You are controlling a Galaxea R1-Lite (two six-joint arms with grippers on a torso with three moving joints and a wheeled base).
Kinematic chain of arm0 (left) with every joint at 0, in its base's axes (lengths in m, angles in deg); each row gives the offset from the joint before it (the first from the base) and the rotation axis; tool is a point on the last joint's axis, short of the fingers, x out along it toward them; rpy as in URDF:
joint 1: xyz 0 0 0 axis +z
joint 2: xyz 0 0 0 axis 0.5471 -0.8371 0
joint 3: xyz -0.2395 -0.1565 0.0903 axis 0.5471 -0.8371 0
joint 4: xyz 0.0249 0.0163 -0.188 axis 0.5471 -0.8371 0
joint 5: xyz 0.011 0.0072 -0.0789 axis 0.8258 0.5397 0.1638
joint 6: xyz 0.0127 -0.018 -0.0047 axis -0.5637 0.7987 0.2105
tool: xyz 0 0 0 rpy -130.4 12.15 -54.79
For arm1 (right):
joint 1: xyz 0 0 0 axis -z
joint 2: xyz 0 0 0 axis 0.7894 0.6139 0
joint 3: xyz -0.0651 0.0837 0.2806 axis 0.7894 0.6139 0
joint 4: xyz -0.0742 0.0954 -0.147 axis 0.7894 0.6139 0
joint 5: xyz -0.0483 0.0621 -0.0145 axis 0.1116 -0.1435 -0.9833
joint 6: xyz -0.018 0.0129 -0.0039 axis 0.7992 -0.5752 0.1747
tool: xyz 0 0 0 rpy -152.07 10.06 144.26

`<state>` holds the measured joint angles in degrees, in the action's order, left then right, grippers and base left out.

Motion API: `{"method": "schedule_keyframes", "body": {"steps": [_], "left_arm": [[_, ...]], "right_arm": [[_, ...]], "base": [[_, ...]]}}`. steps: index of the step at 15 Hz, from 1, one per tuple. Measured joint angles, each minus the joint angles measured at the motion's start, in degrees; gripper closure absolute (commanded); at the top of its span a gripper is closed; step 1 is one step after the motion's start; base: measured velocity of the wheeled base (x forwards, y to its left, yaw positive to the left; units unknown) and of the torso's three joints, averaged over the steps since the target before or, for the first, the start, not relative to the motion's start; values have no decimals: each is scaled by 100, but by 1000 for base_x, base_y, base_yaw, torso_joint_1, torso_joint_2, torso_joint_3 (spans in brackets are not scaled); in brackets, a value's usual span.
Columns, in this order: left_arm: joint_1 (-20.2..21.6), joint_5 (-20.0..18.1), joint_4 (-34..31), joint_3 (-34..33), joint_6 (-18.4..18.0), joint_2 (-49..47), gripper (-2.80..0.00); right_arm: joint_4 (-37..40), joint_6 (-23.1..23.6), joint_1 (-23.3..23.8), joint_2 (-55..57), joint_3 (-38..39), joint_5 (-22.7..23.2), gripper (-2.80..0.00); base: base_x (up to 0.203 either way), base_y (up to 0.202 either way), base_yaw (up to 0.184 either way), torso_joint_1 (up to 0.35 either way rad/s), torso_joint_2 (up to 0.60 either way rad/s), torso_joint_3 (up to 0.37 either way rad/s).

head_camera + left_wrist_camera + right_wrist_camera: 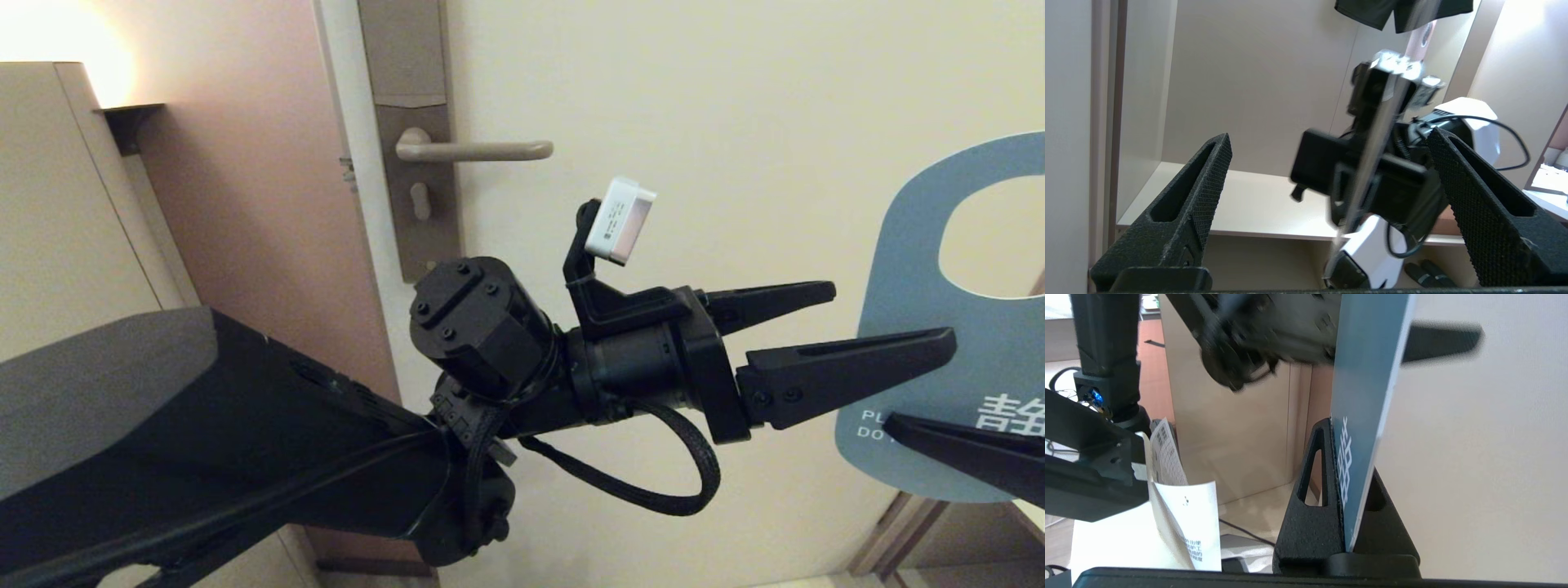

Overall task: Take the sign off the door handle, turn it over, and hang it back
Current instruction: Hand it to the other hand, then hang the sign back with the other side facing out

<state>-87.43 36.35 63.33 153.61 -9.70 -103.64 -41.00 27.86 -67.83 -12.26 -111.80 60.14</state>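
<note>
The left gripper (890, 322), jaws wide, fills the frame's centre beside the sign (914, 327), which is off the handle (478, 150) at upper centre and pinched blue-face-out by the right gripper (1347, 506) at the right edge: flipping and rehanging remain

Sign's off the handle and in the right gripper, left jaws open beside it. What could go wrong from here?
1. The right gripper pinches only the sign's lower end, so the card may pivot or slip.
2. The left gripper, open with fingers either side of the sign, could knock it loose.
3. The door handle is well off to the side; the oval hole could miss its rounded end.
</note>
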Motion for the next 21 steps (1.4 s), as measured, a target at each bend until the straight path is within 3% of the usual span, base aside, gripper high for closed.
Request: {"method": "schedule_keyframes", "body": {"steps": [6,14,15,21], "left_arm": [[160,13,2,-585,-131,530,-280],[695,13,7,-1116,-236,1139,-280],[731,18,9,-1177,-290,1181,0],[787,4,9,-1277,-440,1265,0]], "right_arm": [[0,0,7,-17,142,-161,0],[0,0,16,13,180,-414,0],[-2,-2,16,18,184,-417,0],[0,2,22,20,241,-433,0]], "base": [[0,0,0,0,0,0],[0,0,0,0,0,0],[0,0,0,0,0,0],[0,0,0,0,0,0]]}}
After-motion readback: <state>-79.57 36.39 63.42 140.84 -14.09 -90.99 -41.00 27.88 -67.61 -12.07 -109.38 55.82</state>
